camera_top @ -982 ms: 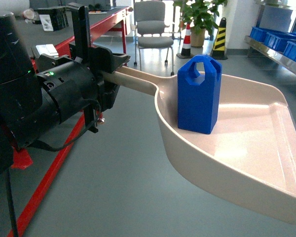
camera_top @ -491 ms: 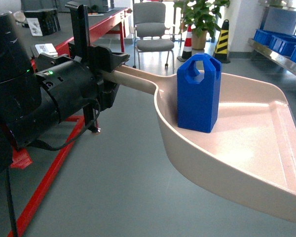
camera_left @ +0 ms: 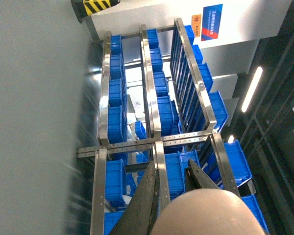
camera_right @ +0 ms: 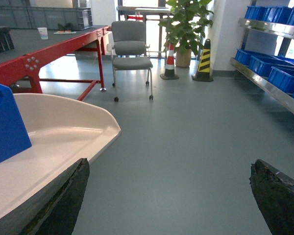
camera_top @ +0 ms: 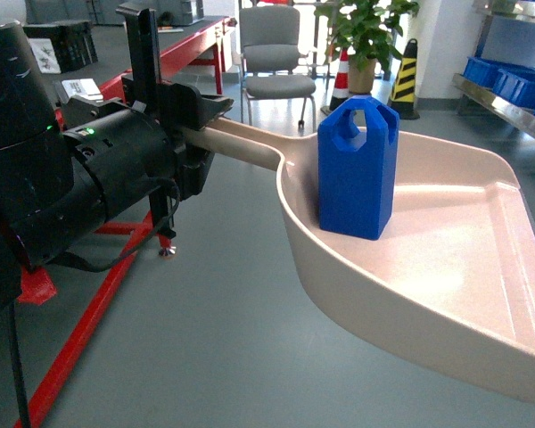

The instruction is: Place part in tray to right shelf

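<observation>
The left arm reaches in from the left edge of the head view, its thick black wrist housing lying roughly level, a small green light lit on top. At its tip the left end effector (camera_top: 193,134) is clamped on the straight handle of the tray (camera_top: 428,294), which juts out to the right of it and is carried in the air. In the left wrist view only dark edges of this end effector's fingers (camera_left: 198,177) show, just above the rounded handle end. The right end effector (camera_right: 169,193) is spread wide: its two dark fingertips sit far apart at the bottom corners of the right wrist view, holding nothing.
</observation>
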Controlling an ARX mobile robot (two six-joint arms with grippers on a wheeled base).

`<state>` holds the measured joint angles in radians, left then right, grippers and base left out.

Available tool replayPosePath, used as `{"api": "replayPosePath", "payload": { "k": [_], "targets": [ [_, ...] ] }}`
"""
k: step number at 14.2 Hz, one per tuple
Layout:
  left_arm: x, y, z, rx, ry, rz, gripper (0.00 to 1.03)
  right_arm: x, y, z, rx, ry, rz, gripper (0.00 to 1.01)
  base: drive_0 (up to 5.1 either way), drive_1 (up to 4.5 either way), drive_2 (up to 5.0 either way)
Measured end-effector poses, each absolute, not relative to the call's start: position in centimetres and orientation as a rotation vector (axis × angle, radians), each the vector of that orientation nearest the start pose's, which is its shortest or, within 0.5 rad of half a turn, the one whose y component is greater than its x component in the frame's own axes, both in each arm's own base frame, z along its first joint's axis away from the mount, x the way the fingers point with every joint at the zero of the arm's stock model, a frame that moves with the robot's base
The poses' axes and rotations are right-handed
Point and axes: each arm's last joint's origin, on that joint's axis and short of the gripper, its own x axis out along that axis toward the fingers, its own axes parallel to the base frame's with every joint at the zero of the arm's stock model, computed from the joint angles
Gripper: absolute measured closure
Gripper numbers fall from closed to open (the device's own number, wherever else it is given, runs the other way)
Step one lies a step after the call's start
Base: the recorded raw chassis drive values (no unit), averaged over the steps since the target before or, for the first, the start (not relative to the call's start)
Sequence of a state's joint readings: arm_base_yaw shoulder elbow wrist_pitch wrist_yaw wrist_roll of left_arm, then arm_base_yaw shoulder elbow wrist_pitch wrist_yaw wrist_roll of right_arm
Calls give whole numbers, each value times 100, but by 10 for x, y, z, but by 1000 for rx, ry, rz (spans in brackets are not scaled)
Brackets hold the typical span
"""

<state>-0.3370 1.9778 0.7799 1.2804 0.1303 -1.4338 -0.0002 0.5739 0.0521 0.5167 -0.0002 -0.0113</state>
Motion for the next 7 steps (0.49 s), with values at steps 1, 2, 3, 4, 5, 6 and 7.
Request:
{"api": "replayPosePath", "payload": {
  "k": [1, 2, 3, 4, 5, 6, 7],
  "targets": [
    [344, -124, 148, -1414, 262, -443, 90, 137, 0, 177, -11, -2, 0, 3, 4, 430, -422],
    [344, -125, 147, -1412, 272, -439, 90, 137, 0, 176, -11, 7, 0, 3, 4, 430, -422],
    [344, -125, 148, -1413, 267, -444, 90, 137, 0, 176, -11, 6, 0, 3, 4, 430, -422],
    [344, -125, 147, -1412, 269, -442, 90, 137, 0, 176, -11, 6, 0, 3, 4, 430, -422],
    [344, -124, 147, -1413, 266, -441, 90, 137, 0, 176, -11, 6, 0, 3, -13, 413, -438],
    [344, -124, 148, -1413, 266, -443, 90, 137, 0, 176, -11, 4, 0, 3, -14, 411, -440],
    [344, -125, 148, -1412, 268, -444, 90, 137, 0, 176, -11, 6, 0, 3, -14, 411, -440]
  ]
}}
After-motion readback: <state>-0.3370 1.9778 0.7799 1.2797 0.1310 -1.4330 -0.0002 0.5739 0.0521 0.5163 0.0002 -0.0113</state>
